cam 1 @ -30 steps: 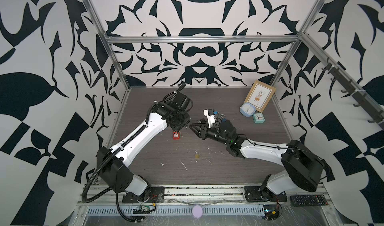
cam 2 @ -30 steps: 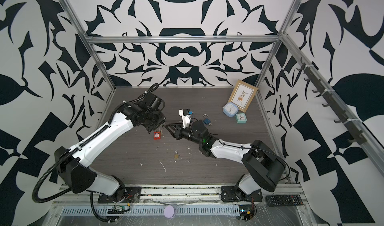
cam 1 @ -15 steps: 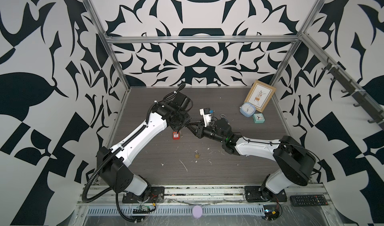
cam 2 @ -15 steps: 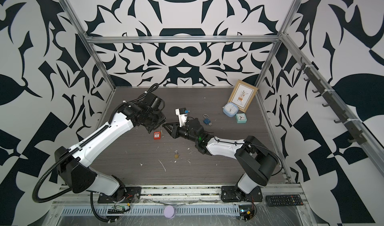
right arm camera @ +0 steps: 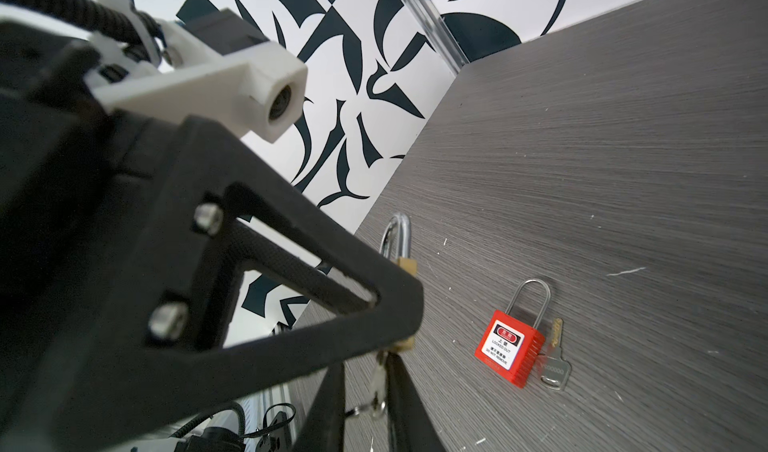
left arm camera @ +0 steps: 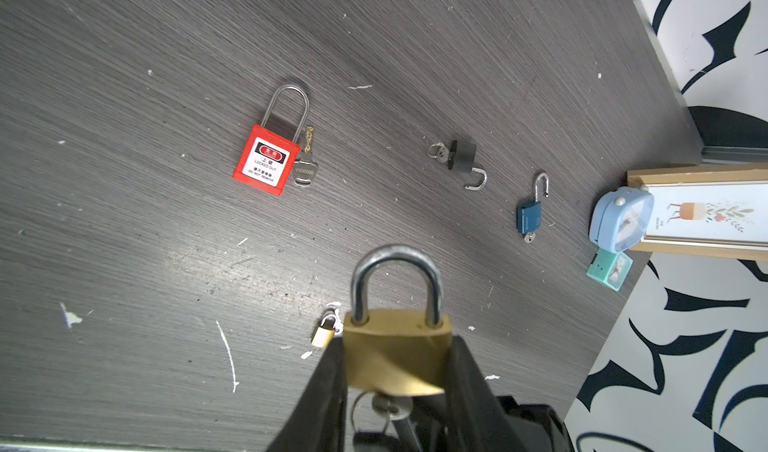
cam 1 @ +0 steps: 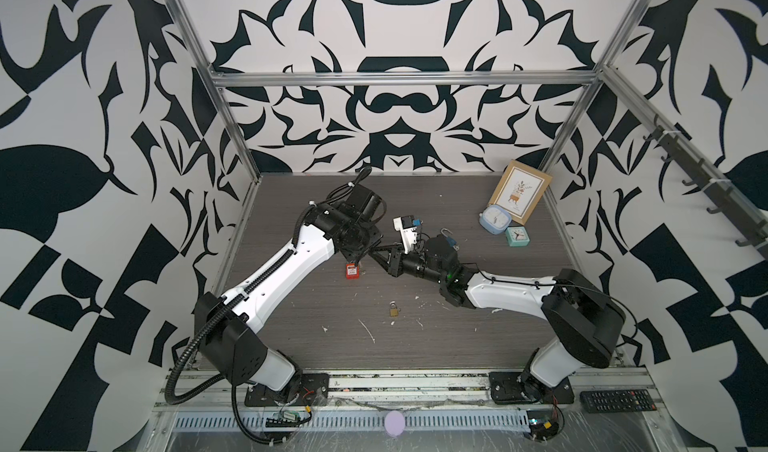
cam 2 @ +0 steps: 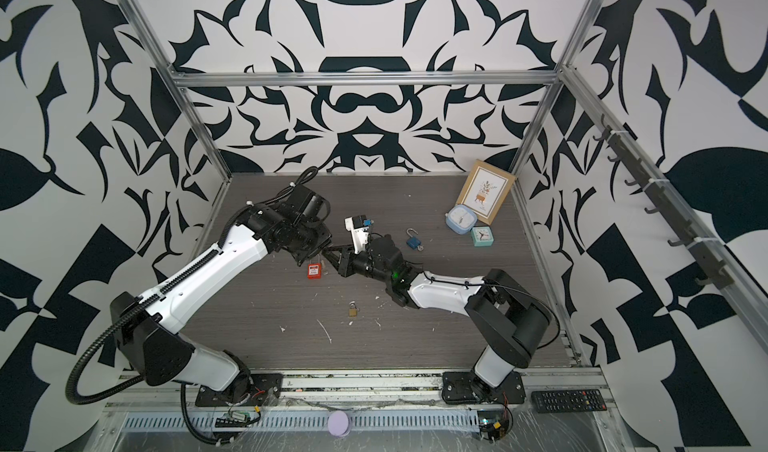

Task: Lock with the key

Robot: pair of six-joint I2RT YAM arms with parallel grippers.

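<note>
My left gripper (left arm camera: 397,373) is shut on a brass padlock (left arm camera: 397,346) and holds it above the table. Its steel shackle (left arm camera: 395,263) sits down in the body. A silver key (left arm camera: 388,408) on a ring sticks out of the padlock's underside. In the right wrist view the key (right arm camera: 379,381) lies between the fingers of my right gripper (right arm camera: 363,404). It rests against one finger (right arm camera: 401,404), and a small gap shows to the other finger. In both top views the two grippers meet at the table's middle, left gripper (cam 1: 360,258) and right gripper (cam 1: 376,253).
A red padlock (cam 1: 352,270) with its key lies just below the grippers. A small brass padlock (cam 1: 394,309) lies nearer the front. A black padlock (left arm camera: 463,161) and a blue padlock (cam 2: 413,240) lie open to the right. Two clocks (cam 1: 494,219) and a picture frame (cam 1: 519,190) stand at the back right.
My right gripper has moved left up to the left gripper and its fingers have narrowed around the key. The left arm and its padlock have stayed still.
</note>
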